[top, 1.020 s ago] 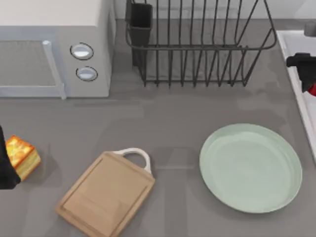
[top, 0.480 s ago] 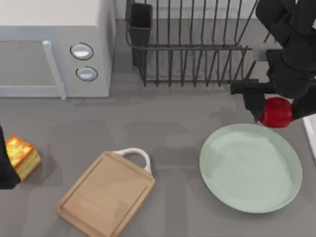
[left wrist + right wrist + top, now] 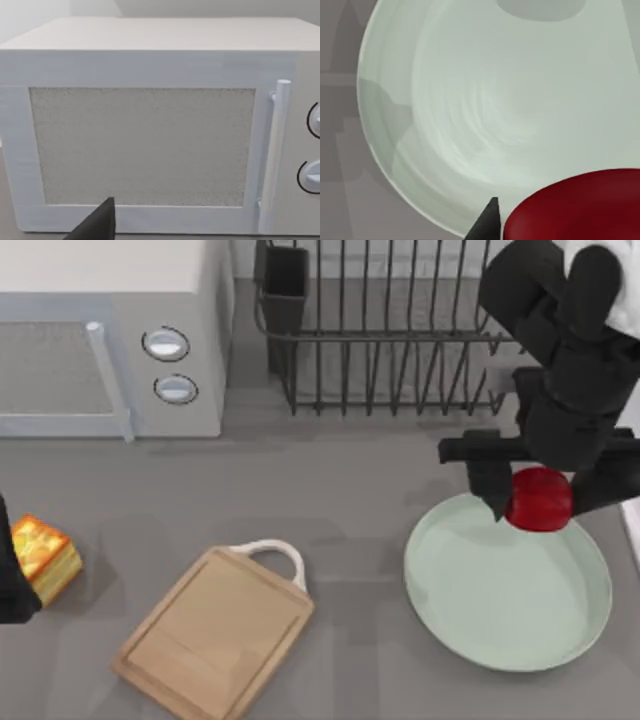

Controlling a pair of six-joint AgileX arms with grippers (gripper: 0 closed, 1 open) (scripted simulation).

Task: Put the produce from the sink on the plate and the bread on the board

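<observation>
Top view, near edge of your bench: board (image 3: 213, 632), light wood, lying at an angle at lower left centre, white loop handle pointing away from you; nothing on it.

Plate (image 3: 508, 581), pale mint green, at lower right, well apart from the board.

Bread (image 3: 44, 556), toasted top, at the far left edge, just beside your left hand (image 3: 10, 580), a dark shape cut off by the edge; you cannot tell whether its fingers are apart or together.

Produce (image 3: 538, 499), glossy red, clamped between the fingers of your right hand (image 3: 540, 502), above the plate's far rim. Right wrist view gives you the produce (image 3: 575, 206) close under the camera with the plate (image 3: 470, 90) below it.

Sink (image 3: 630, 525), white edge, at the right border.

Farther back: microwave (image 3: 110, 335) at upper left, also facing your left wrist camera (image 3: 150, 125); dark wire dish rack (image 3: 390, 330) at upper centre.
</observation>
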